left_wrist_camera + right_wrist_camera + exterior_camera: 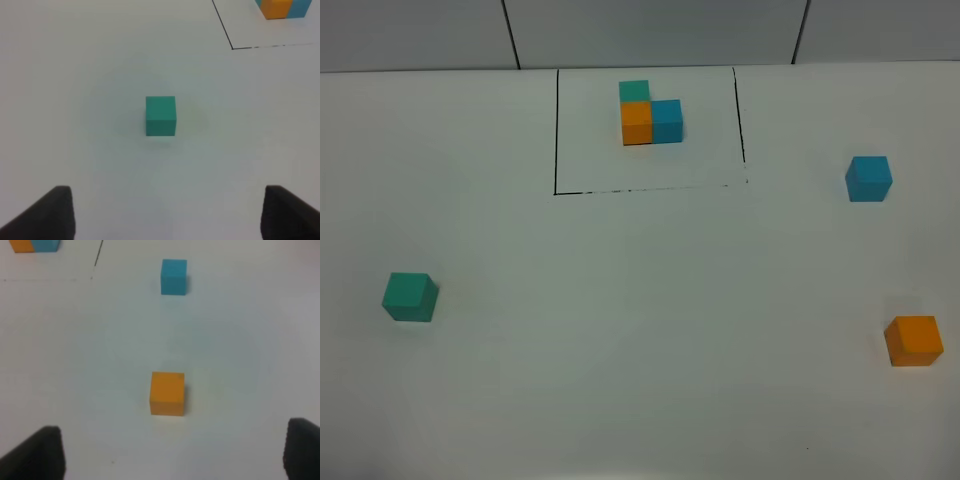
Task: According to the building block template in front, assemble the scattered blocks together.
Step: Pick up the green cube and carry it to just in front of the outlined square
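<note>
From my seat, the building block template point(650, 115) sits at the far middle of the white table point(620, 330), inside the drawn black rectangle point(557, 130): teal at the back, orange in front of it, blue touching the orange's right side.

The loose ones are well apart. The teal-green cube point(410, 297) is out at the left edge, the blue cube point(868, 179) is far right, and the orange cube point(913, 340) is nearer me on the right.

The left gripper point(170, 210) has its jaws spread wide over the teal-green cube point(160, 116), not touching it. The right gripper point(170, 450) is also spread wide, holding nothing, with the orange cube point(167, 393) ahead of it and the blue cube point(174, 276) beyond.
</note>
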